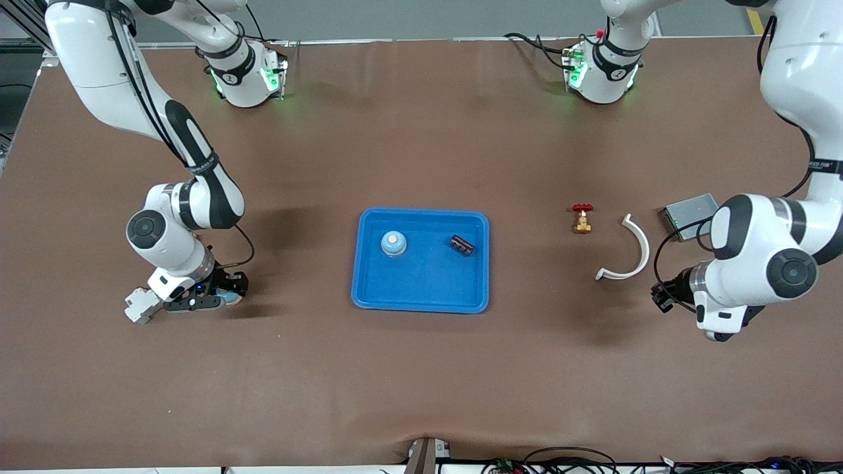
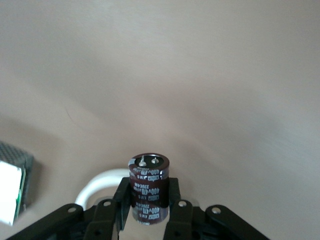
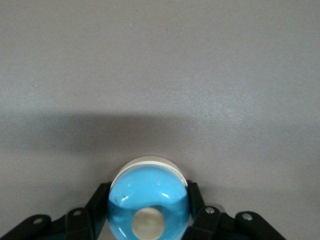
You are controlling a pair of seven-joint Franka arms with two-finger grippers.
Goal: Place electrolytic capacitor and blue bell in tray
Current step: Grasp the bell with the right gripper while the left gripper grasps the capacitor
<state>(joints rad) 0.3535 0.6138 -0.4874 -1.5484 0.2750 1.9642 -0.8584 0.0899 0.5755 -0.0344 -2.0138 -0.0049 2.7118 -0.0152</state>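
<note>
The bright-blue tray (image 1: pixel 421 299) lies mid-table. In it stand a blue bell (image 1: pixel 393 243) and a dark electrolytic capacitor (image 1: pixel 462 245). My right gripper (image 1: pixel 227 296) is low over the bare table toward the right arm's end and is shut on a second blue bell (image 3: pixel 148 197); a bit of that bell's blue shows in the front view. The right gripper (image 3: pixel 148 210) clamps the bell's sides. My left gripper (image 1: pixel 660 294) is raised over the table near the white curved piece, and the left gripper (image 2: pixel 148 192) is shut on a second maroon capacitor (image 2: pixel 148 180), held upright.
A brass valve with a red handle (image 1: pixel 581 218), a white curved piece (image 1: pixel 629 253) and a grey metal box (image 1: pixel 688 212) lie toward the left arm's end. The curved piece (image 2: pixel 100 182) and the box (image 2: pixel 12 187) also show in the left wrist view.
</note>
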